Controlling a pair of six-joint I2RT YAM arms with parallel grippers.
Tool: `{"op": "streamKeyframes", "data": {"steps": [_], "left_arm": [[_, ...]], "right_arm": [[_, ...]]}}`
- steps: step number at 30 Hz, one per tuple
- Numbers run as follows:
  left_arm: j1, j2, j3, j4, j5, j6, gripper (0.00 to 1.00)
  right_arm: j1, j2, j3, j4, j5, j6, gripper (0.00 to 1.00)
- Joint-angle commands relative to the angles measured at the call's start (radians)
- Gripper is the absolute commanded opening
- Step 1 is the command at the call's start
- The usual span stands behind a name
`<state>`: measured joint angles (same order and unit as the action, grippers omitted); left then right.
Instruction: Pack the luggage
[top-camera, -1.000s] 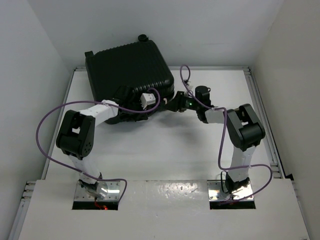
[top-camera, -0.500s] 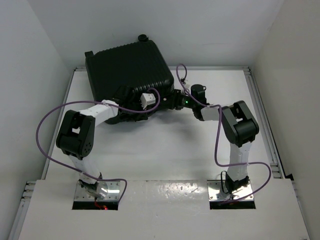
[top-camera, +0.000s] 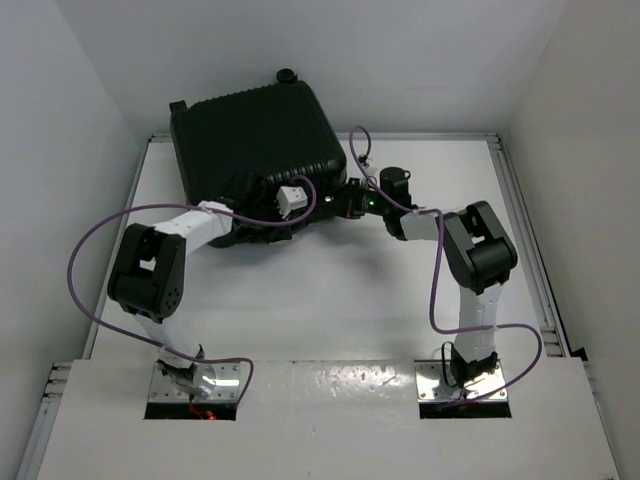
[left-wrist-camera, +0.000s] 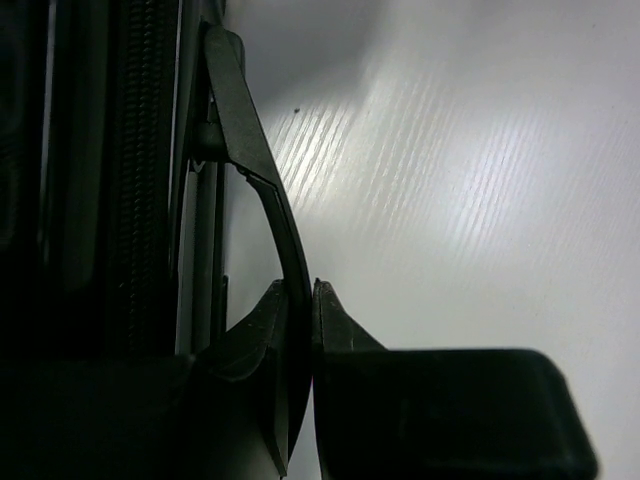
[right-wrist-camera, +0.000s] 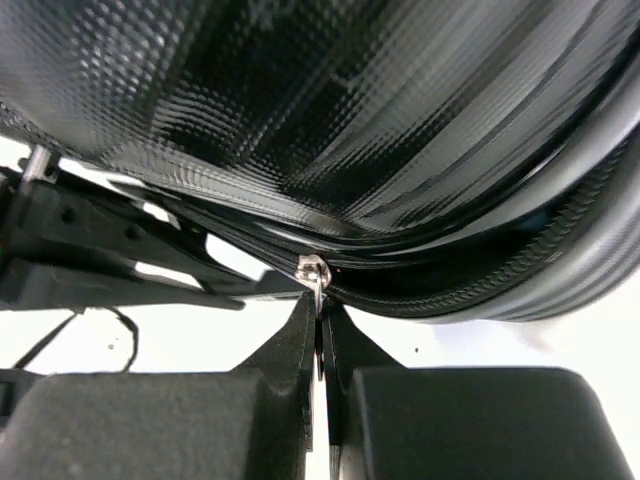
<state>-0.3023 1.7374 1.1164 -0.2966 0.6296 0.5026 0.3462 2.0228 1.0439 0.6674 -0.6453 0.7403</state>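
Luggage (top-camera: 255, 145) is lying at the far-left corner of the desk (top-camera: 330, 300). My left pincer (left-wrist-camera: 300, 300) is clamping its black strap (left-wrist-camera: 262, 180), which could be slipping free. My right pincer (right-wrist-camera: 320, 330) is pinching the zipper pull (right-wrist-camera: 313, 272); tugging crookedly risks jamming it.

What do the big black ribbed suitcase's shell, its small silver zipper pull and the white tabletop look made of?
Black ribbed suitcase shell: probably hard plastic, glossy, with a fine embossed diamond grain catching highlights. Small silver zipper pull: metal, by its bright shine, pinched in the right gripper. White tabletop: painted or laminated board, semi-gloss with faint streaks; which, unclear.
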Motion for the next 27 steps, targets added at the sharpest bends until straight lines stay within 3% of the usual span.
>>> {"op": "streamKeyframes", "data": {"steps": [1, 11, 19, 27], "left_arm": [[0.081, -0.107, -0.033, -0.140, 0.124, -0.161, 0.00], [0.120, -0.279, -0.171, -0.392, -0.091, 0.232, 0.00], [0.176, -0.348, -0.312, -0.378, -0.277, 0.461, 0.00], [0.331, -0.260, -0.284, -0.348, -0.366, 0.622, 0.00]], "right_arm": [[-0.013, -0.081, 0.016, -0.026, 0.097, -0.113, 0.00], [-0.042, -0.147, -0.030, -0.091, 0.280, -0.416, 0.00], [-0.053, -0.137, -0.008, -0.043, 0.280, -0.588, 0.00], [-0.073, -0.085, 0.040, -0.003, 0.234, -0.631, 0.00]]}}
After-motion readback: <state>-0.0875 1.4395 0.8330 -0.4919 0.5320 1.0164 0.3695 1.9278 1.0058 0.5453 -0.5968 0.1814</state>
